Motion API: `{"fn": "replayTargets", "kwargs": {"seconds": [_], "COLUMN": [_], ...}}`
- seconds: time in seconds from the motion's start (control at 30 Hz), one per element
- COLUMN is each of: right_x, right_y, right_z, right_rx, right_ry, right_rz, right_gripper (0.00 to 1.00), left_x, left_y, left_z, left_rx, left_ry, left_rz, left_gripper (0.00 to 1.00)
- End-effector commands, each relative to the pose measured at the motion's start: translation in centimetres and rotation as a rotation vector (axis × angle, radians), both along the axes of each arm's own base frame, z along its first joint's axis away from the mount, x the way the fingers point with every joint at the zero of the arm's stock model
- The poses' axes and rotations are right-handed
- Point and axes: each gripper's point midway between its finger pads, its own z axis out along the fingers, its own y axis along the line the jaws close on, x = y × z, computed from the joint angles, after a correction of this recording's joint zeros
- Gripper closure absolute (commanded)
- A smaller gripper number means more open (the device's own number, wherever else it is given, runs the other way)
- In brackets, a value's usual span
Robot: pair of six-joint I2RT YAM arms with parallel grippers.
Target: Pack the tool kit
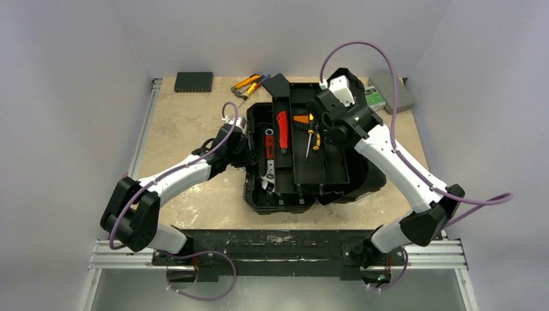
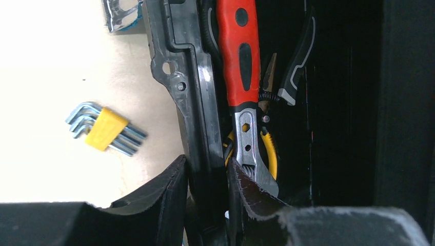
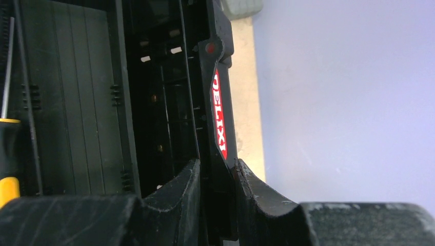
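The black toolbox (image 1: 320, 165) lies open mid-table. My left gripper (image 1: 248, 148) is shut on its left wall (image 2: 179, 66), one finger outside and one inside (image 2: 208, 165). Just inside lie a red-handled wrench (image 2: 240, 56) and yellow-handled pliers (image 2: 270, 156). My right gripper (image 1: 325, 116) is shut on the red-labelled lid handle (image 3: 219, 113), a finger on each side (image 3: 218, 166). A yellow-black screwdriver (image 1: 311, 139) lies in the tray, and its handle (image 3: 7, 154) shows at the right wrist view's left edge. More yellow-black tools (image 1: 249, 83) rest on the table behind the box.
A hex key set in a yellow holder (image 2: 105, 128) lies on the table left of the box wall. A flat black box (image 1: 193, 81) sits at the back left. A grey case and a clear box with a green label (image 1: 390, 91) sit at the back right.
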Motion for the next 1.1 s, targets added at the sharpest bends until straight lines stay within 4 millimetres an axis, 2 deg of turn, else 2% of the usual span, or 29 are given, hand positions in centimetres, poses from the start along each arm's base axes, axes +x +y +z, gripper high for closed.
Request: {"fn": "replayTargets", "kwargs": {"seconds": [0.0, 0.23, 0.37, 0.53, 0.73, 0.9, 0.97, 1.0, 1.07], "right_x": [1.1, 1.5, 1.1, 0.5, -0.4, -1.4, -1.8, -2.0, -2.2], "right_y": [2.6, 7.3, 11.0, 15.8, 19.4, 22.2, 22.9, 23.2, 23.9], "right_z": [5.3, 5.1, 4.9, 3.5, 1.6, 1.1, 1.2, 1.2, 1.8], "right_rx": [0.03, -0.128, -0.224, -0.28, -0.202, -0.088, -0.013, 0.029, 0.118], "right_ry": [-0.231, -0.204, -0.215, -0.219, -0.207, -0.205, -0.192, -0.182, -0.186], "right_rz": [-0.029, 0.028, 0.082, 0.175, 0.23, 0.3, 0.323, 0.335, 0.37], "right_gripper": [1.0, 1.0, 1.0, 1.0, 0.96, 0.93, 0.86, 0.83, 0.72], "left_x": [-2.6, -3.2, -3.2, -3.1, -3.1, -3.1, -3.2, -2.8, -2.7], "left_y": [-8.6, -10.8, -11.2, -10.9, -10.8, -10.3, -9.9, -10.0, -9.7], "left_z": [3.5, 3.9, 3.9, 3.9, 3.8, 3.5, 3.2, 3.7, 3.7], "left_rx": [-0.252, -0.284, -0.293, -0.282, -0.287, -0.299, -0.309, -0.333, -0.347], "left_ry": [0.032, 0.038, 0.05, 0.049, 0.058, 0.07, 0.088, 0.07, 0.071], "left_rz": [-0.192, -0.211, -0.207, -0.193, -0.184, -0.168, -0.159, -0.161, -0.156], "left_gripper": [1.0, 1.0, 1.0, 1.0, 1.0, 1.0, 1.0, 1.0, 1.0]}}
